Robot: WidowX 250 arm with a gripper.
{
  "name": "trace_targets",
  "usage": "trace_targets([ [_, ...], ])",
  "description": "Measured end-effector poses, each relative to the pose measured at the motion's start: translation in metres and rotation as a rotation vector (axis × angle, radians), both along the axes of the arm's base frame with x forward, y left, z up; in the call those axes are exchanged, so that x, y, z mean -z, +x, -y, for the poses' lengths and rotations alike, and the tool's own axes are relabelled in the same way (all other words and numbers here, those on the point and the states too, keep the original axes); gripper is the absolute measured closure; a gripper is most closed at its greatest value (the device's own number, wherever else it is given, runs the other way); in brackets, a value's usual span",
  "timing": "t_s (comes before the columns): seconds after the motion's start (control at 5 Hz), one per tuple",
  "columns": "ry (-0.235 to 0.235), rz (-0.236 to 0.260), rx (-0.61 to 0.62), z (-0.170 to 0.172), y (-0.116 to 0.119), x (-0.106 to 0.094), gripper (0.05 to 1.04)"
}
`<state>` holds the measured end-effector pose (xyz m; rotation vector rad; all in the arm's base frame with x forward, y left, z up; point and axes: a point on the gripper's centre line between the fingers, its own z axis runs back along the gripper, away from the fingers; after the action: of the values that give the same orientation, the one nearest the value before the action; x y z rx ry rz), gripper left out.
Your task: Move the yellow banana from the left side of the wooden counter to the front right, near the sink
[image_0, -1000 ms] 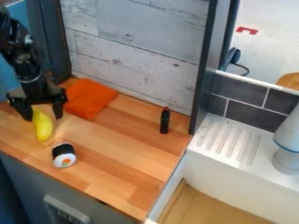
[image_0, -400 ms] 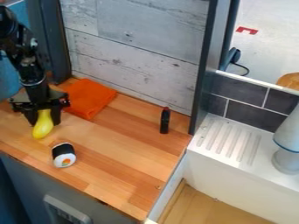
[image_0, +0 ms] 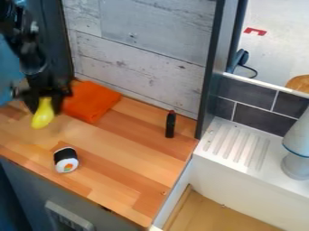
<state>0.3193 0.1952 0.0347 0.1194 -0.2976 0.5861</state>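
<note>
As I look down through the camera view, my gripper (image_0: 44, 108) is over at the left, hanging above the wooden counter (image_0: 129, 158), and it's got the yellow banana (image_0: 42, 115)! One finger sits on each side of it, drawn in against the fruit and parted only by its width; the arm is a bit blurred, but that's a grip. The banana points downward, its fat lower end poking out below the fingers, slightly tilted.

Just beside the gripper, on the right of the picture, lies the folded orange cloth (image_0: 91, 103), near the pale plank wall (image_0: 142, 56). Nearer the front edge, below the banana in my picture, there's the sushi roll (image_0: 66, 159), black band, white end facing me. Out toward the far right of the counter stands a small dark bottle (image_0: 170, 125) with a red top, well apart from the rest. Past that, the white ridged drainboard (image_0: 232, 149) sits beneath dark tiles (image_0: 260, 118).
</note>
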Motion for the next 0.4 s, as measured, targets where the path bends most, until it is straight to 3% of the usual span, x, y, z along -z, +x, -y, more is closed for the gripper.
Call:
trace_targets([
  [0.2,0.015,0.078,0.170,0.048,0.026,-0.033,0.475],
  [0.4,-0.003,0.093,0.324,0.098,0.039,-0.045,0.475],
])
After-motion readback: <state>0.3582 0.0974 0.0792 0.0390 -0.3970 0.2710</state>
